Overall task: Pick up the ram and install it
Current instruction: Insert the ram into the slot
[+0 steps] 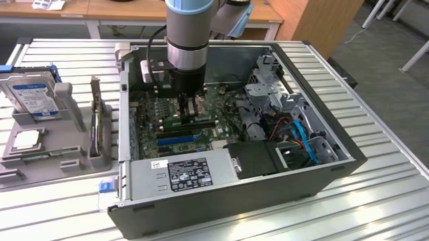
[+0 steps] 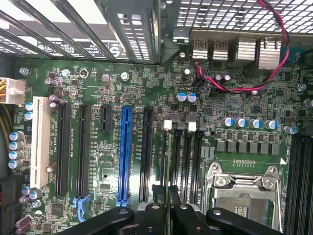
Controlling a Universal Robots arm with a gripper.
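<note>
My gripper (image 1: 190, 111) reaches straight down into the open computer case (image 1: 335, 173), over the motherboard (image 1: 150, 118). In the wrist view its black fingers (image 2: 151, 215) are shut on the ram (image 2: 169, 161). The ram appears there edge-on as a thin dark strip, standing along a memory slot that has a white clip (image 2: 167, 125) at its far end. In the exterior view the ram (image 1: 196, 122) is a narrow green strip just below the gripper, low against the board. I cannot tell whether it sits fully in the slot.
A CPU socket (image 2: 244, 193) lies right beside the memory slots, and a blue slot (image 2: 124, 152) and a white slot (image 2: 40, 142) lie further off. Outside the case on the exterior view's left, a grey holder (image 1: 40, 160) carries a hard drive (image 1: 33, 95) and an upright card (image 1: 100, 125). A power supply (image 1: 181, 173) and cables (image 1: 302, 135) fill the near side.
</note>
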